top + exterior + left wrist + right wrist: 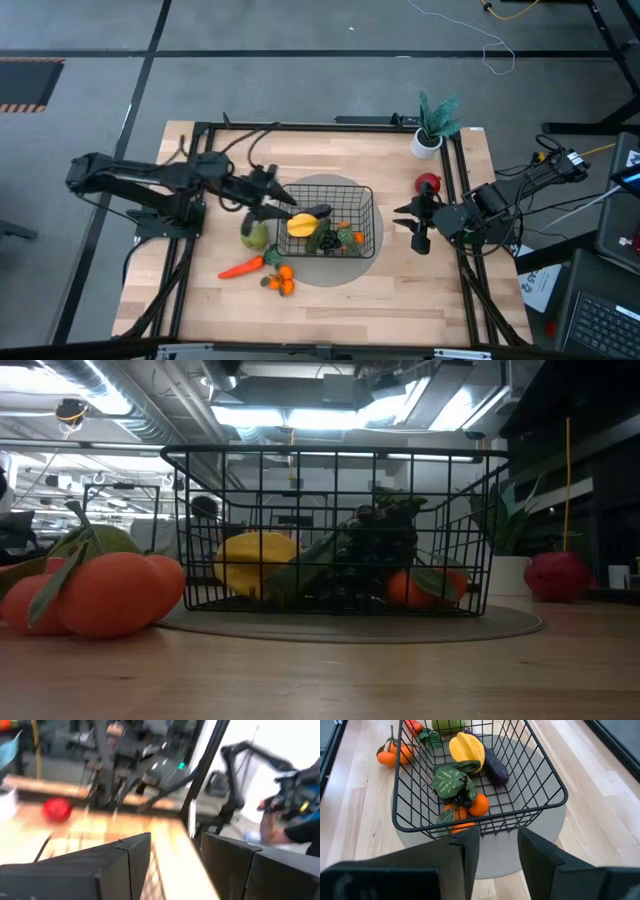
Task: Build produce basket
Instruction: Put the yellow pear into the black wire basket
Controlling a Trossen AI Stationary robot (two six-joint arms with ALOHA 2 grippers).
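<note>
The black wire-mesh basket (362, 205) stands on a grey round mat (310, 272). In it lie a yellow piece (301, 226), a dark eggplant (319, 211), grapes with green leaves (452, 785) and small oranges (478, 805). A green pear (254, 236), an orange carrot (240, 268) and a bunch of small oranges (280, 280) lie on the table left of the basket. A red apple (428, 184) lies to its right. My left gripper (290, 204) is open and empty over the basket's left rim. My right gripper (411, 227) is open and empty just right of the basket.
A teal potted plant in a white pot (434, 128) stands at the far right corner. A black frame (330, 124) runs around the wooden table. Bare wood shows along the near edge. A person's hand (272, 822) shows in the room beyond the table.
</note>
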